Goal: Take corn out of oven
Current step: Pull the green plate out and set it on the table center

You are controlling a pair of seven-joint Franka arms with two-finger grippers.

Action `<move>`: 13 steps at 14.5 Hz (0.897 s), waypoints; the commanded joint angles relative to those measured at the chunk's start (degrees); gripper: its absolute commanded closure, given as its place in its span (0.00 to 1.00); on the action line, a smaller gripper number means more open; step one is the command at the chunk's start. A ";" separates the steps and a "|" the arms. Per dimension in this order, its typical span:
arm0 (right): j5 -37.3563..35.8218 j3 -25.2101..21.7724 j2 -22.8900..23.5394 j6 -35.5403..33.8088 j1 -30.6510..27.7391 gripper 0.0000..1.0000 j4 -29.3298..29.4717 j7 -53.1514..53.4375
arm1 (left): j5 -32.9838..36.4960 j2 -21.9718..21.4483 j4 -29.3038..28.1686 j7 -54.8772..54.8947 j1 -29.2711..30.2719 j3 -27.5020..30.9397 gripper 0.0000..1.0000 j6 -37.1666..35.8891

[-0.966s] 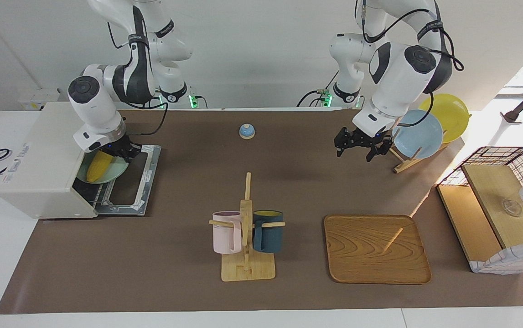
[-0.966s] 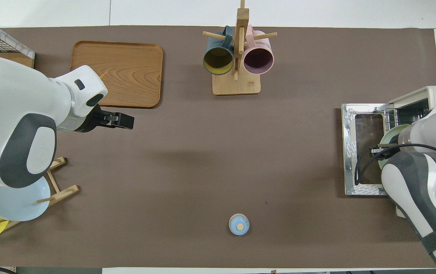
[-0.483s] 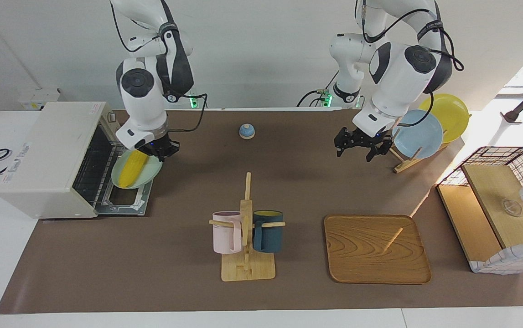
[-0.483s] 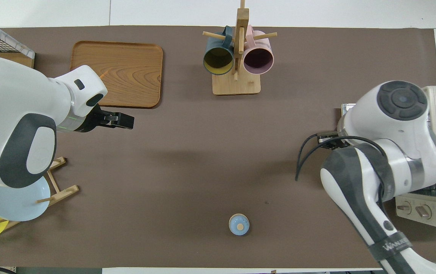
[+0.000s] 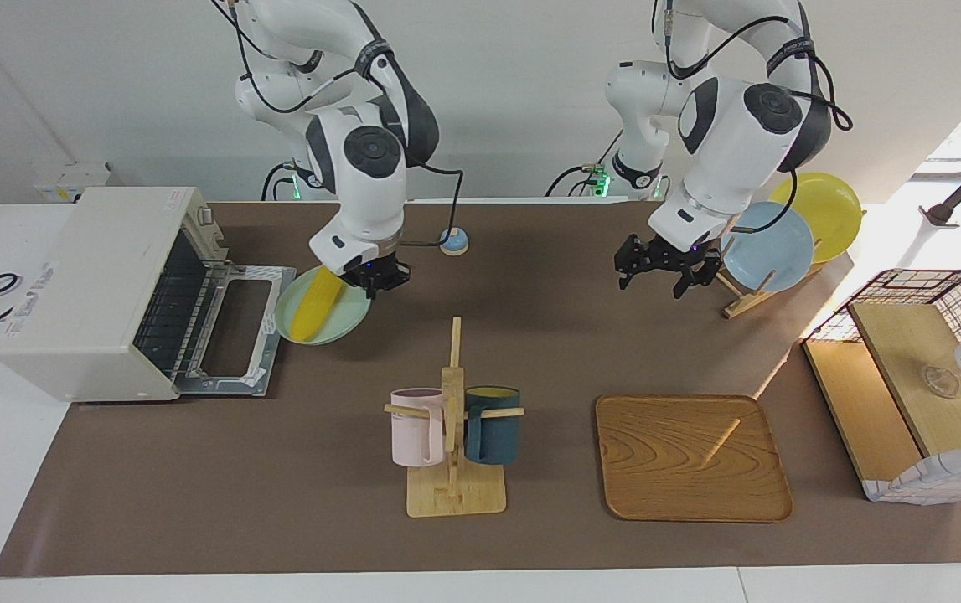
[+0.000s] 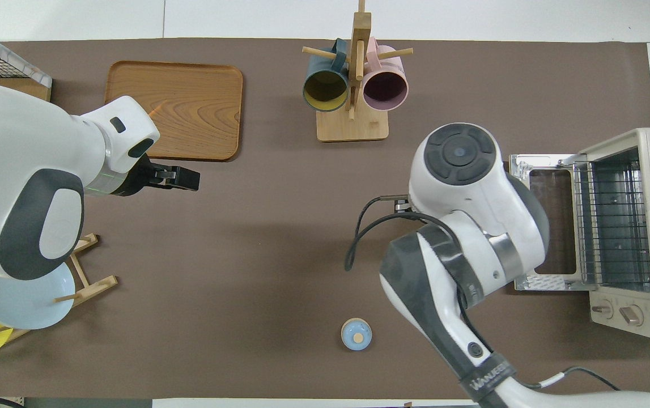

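The corn (image 5: 317,304) was out of the oven (image 5: 103,289), its plate (image 5: 344,322) clamped in the right gripper (image 5: 373,279) jaws, not yet set on the bench (image 5: 195,486); the left gripper (image 5: 664,266) jaws were apart.

the oven (image 5: 103,289) sits at the right arm's end of the desk (image 5: 296,511), door (image 5: 237,331) down flat. the corn (image 5: 317,295) lies on a plate (image 5: 338,325) in front of that door. mug rack (image 5: 453,435) and tray (image 5: 691,456) sit near the desk's edge farthest from the robots.
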 commanded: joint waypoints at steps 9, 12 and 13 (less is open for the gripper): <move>10.37 1.20 17.21 11.42 6.77 1.00 13.82 12.05 | -1.39 0.04 -0.50 0.26 -0.45 0.51 0.00 1.59; 12.34 1.11 17.03 11.34 6.24 0.82 15.39 12.05 | -1.39 0.22 -0.33 0.26 -0.45 0.51 0.00 1.85; 12.34 1.11 16.95 10.91 6.15 0.77 16.27 11.96 | -1.48 0.39 -0.33 0.26 -0.54 0.51 0.00 1.94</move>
